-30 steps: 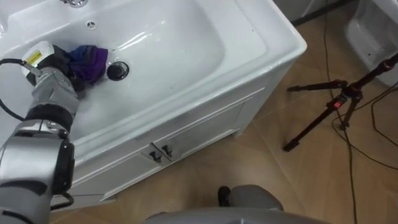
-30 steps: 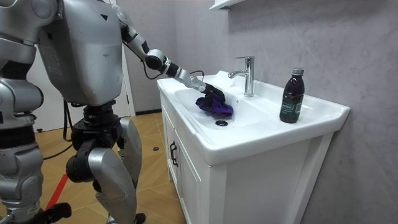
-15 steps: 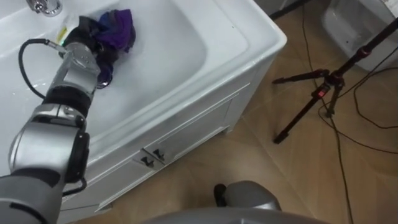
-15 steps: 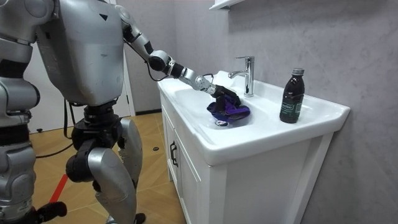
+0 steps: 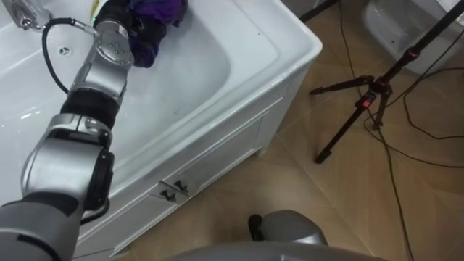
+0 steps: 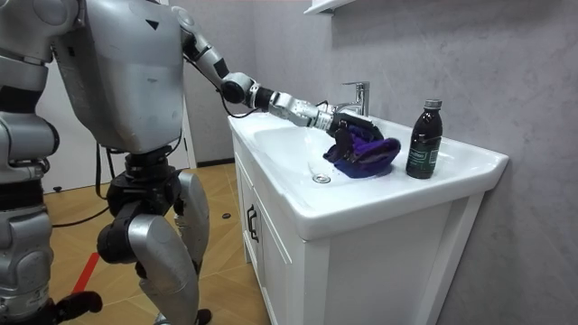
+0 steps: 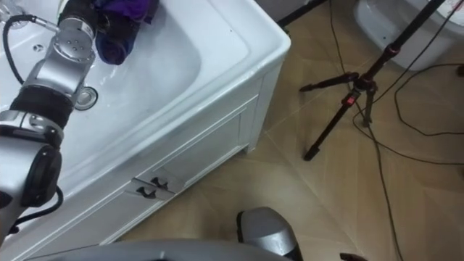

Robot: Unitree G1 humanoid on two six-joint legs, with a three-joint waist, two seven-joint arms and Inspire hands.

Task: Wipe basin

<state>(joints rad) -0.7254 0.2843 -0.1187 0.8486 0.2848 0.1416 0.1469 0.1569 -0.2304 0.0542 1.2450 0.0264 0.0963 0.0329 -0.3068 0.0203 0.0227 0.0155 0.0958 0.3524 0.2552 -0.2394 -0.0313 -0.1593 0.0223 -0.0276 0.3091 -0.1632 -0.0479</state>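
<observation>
I have the robot standing at the white vanity (image 6: pixel 361 262), its left arm stretched out over the basin (image 5: pixel 203 69). A tripod (image 5: pixel 366 105) stands on the floor beside the cabinet. The left hand (image 5: pixel 125 16) is clenched round a bunched purple cloth (image 5: pixel 158 11), which sits against the bowl's side wall, near the dark bottle (image 6: pixel 423 140) and the faucet (image 6: pixel 361 106), beyond the drain (image 6: pixel 321 179).
</observation>
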